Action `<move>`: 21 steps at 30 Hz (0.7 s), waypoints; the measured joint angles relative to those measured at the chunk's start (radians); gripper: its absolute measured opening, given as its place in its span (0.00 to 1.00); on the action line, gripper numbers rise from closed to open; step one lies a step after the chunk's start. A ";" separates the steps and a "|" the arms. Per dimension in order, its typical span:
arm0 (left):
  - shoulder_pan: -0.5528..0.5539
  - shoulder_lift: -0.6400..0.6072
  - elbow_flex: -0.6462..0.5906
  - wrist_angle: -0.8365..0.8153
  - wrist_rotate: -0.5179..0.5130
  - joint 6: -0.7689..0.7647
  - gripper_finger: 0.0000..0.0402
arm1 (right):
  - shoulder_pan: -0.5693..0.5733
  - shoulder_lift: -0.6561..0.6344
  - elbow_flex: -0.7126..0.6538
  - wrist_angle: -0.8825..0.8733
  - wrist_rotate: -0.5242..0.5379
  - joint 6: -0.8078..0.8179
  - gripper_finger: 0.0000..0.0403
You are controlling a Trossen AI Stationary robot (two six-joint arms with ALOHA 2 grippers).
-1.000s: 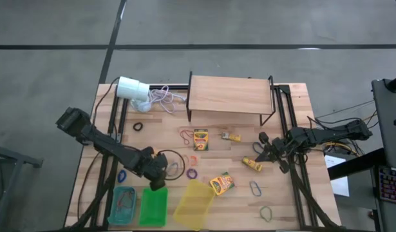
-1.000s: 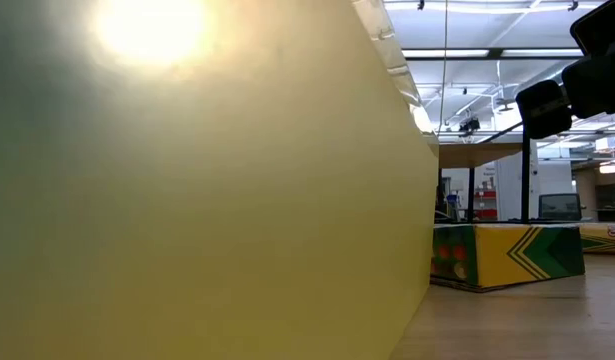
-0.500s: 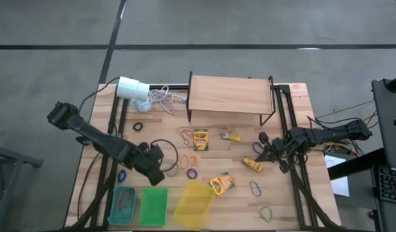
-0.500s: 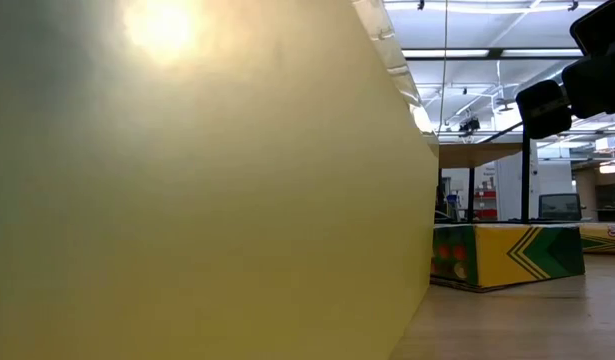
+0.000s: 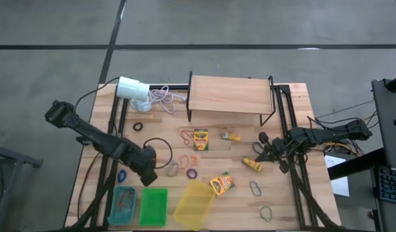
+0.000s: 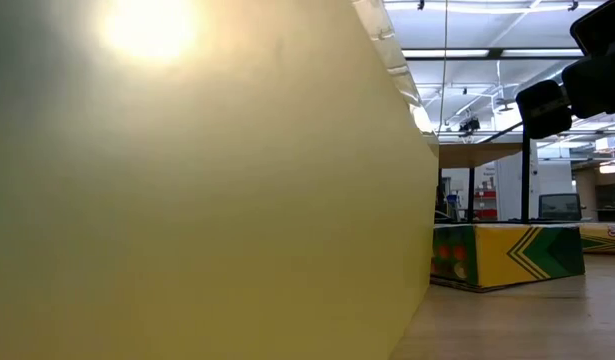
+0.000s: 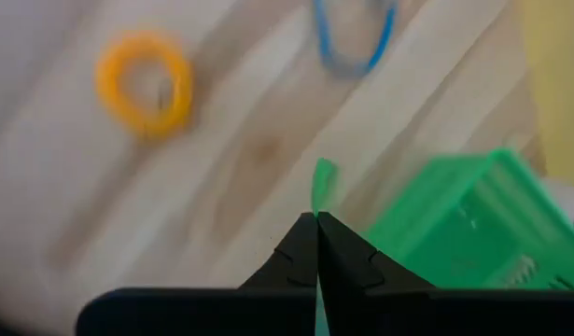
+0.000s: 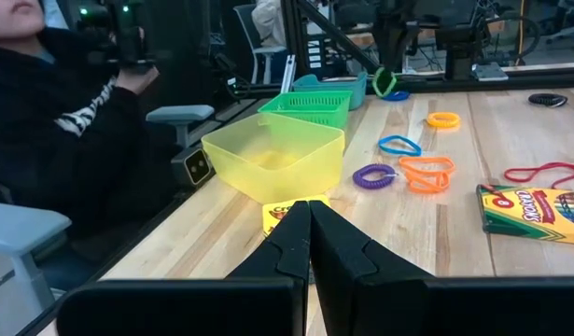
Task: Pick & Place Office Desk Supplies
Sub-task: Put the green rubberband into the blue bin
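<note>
At the table's left front stand a teal basket and a green basket, side by side, with a yellow bin tilted just right of them. The left gripper hangs just above the green basket's rear edge, its fingers pressed together on a green rubber band, a sliver of which sticks out past the tips. An orange band and a blue band lie on the wood beyond it. Mid-table, more loops lie scattered around a purple band, near two crayon boxes, one behind the loops and one at an angle beside the yellow bin. Farther right lies a small yellow packet, and just beside it the right gripper rests closed and empty.
</note>
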 joint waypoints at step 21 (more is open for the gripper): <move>-0.118 0.000 0.146 -0.112 0.226 -0.540 0.01 | 0.000 0.000 0.000 0.000 0.000 0.000 0.02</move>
